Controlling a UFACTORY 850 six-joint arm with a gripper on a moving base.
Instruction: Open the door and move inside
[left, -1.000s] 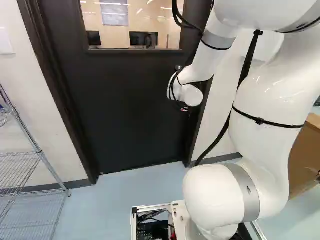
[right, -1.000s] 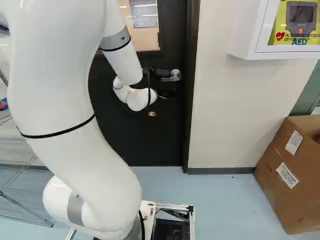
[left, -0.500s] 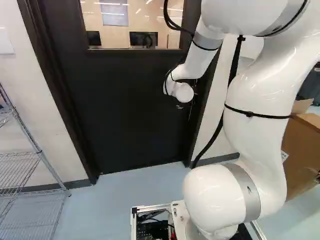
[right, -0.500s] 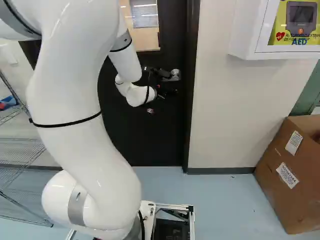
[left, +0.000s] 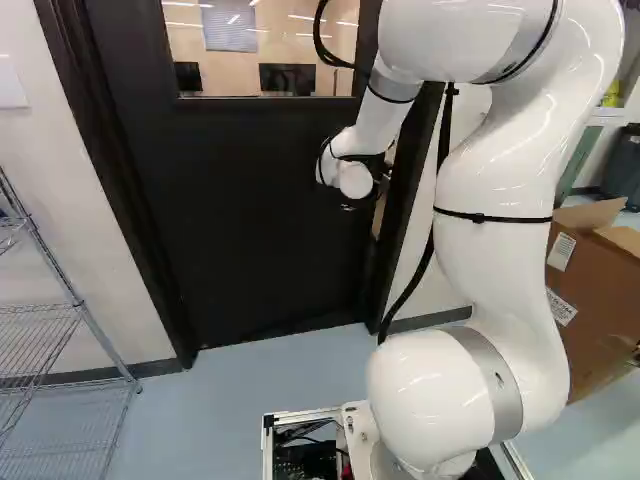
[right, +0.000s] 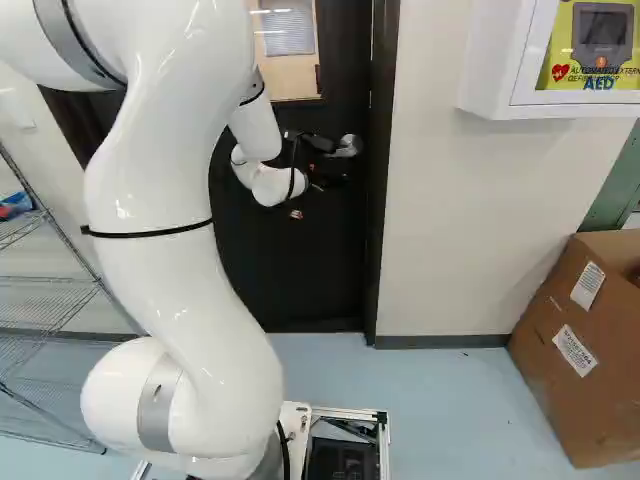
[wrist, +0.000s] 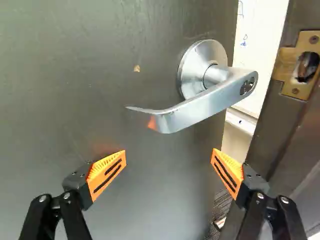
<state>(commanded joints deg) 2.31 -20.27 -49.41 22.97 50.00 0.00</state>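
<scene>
Door (wrist: 75, 100) stands ajar, gap beside frame (wrist: 272, 120) | gripper (right: 338, 163) stands wide, fingers well apart | lever handle (wrist: 200, 109) juts ahead of it | strike plate (wrist: 288, 65) shows on frame

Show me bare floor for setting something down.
Floor shows bare between the wire shelf and the base, and again between the base and the cardboard box. It is crowded at the door handle, just ahead of the gripper.

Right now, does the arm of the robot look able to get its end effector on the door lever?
Probably yes. The end effector stands open, facing the door, and the lever is ahead of it, with nothing visible in the way. It may need some small alignment first.
</scene>
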